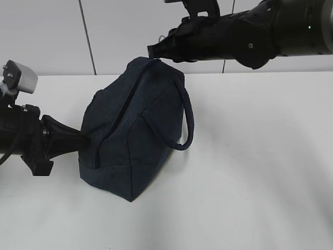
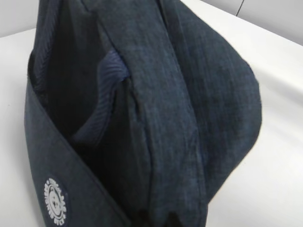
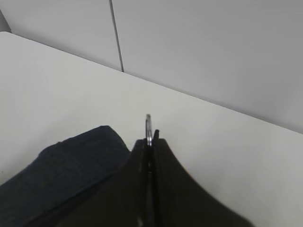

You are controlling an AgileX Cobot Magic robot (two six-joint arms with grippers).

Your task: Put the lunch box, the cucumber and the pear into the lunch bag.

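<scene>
The dark navy lunch bag (image 1: 132,130) stands tilted on the white table, its padded loop handle (image 1: 188,121) hanging on the right side. The zipper line (image 1: 125,107) runs from its top down its left face. My left gripper (image 1: 84,140) is shut on fabric at the bag's lower left end; in the left wrist view (image 2: 158,219) the bag (image 2: 189,94) fills the frame. My right gripper (image 1: 152,51) is at the bag's top corner, shut on the silver ring pull (image 3: 148,124), as the right wrist view (image 3: 150,138) shows. Lunch box, cucumber and pear are out of view.
The white table (image 1: 260,156) stretches right of and in front of the bag. A pale wall (image 1: 104,31) with vertical seams stands behind the table's far edge. A white round logo (image 2: 56,201) marks the bag's fabric.
</scene>
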